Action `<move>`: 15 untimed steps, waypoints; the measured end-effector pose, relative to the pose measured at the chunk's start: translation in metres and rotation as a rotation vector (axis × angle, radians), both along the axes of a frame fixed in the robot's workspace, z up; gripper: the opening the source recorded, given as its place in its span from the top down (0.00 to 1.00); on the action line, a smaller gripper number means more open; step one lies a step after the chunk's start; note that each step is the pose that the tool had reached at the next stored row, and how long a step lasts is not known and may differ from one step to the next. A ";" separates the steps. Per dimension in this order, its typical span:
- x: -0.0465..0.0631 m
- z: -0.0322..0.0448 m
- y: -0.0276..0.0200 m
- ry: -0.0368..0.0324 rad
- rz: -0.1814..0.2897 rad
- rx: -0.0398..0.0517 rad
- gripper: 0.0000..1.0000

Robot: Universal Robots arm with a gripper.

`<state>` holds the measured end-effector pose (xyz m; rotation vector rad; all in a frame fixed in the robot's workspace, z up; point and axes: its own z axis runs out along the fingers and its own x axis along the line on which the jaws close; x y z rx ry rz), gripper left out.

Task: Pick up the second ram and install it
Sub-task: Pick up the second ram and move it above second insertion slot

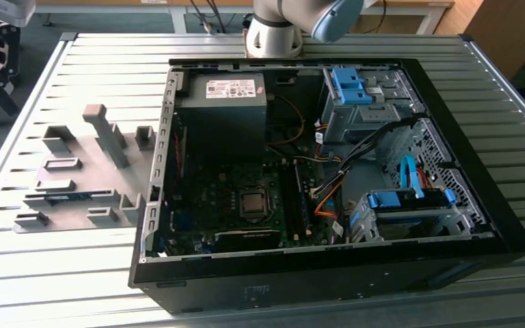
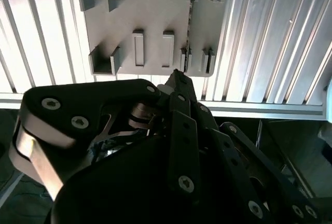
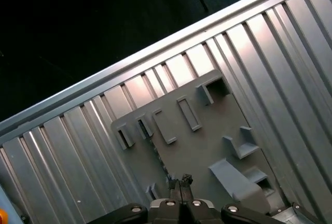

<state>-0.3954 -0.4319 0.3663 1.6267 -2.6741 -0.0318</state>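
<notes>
The second ram (image 1: 62, 198) is a thin dark stick standing on edge in a slot of the grey holder plate (image 1: 80, 219), on the table at the exterior view's left of the open computer case (image 1: 481, 225). In both wrist views it appears edge-on as a dark thin line (image 2: 189, 22) (image 3: 157, 154). My gripper (image 3: 179, 181) hangs high above the holder plate (image 3: 207, 146), its fingertips (image 2: 179, 74) pressed together with nothing between them. It is shut and well apart from the ram.
Raised grey blocks (image 1: 107, 137) stand on the holder plate. Inside the case the motherboard (image 1: 235, 205) carries a CPU socket (image 1: 253, 203), with long memory slots (image 1: 294, 195) beside it, loose cables (image 1: 335, 184) and blue drive cages (image 1: 409, 201). The ribbed metal table (image 1: 25, 273) ends close to the plate.
</notes>
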 end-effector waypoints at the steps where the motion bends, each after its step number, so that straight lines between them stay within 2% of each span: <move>1: 0.000 -0.0014 0.0000 0.0000 0.018 0.0000 0.89; 4: 0.000 -0.0046 0.0000 0.0001 0.073 -0.0001 0.89; 7: 0.000 -0.0055 0.0000 0.0001 0.105 -0.0001 0.89; 15: 0.000 -0.0056 0.0000 0.0000 0.108 -0.0001 0.89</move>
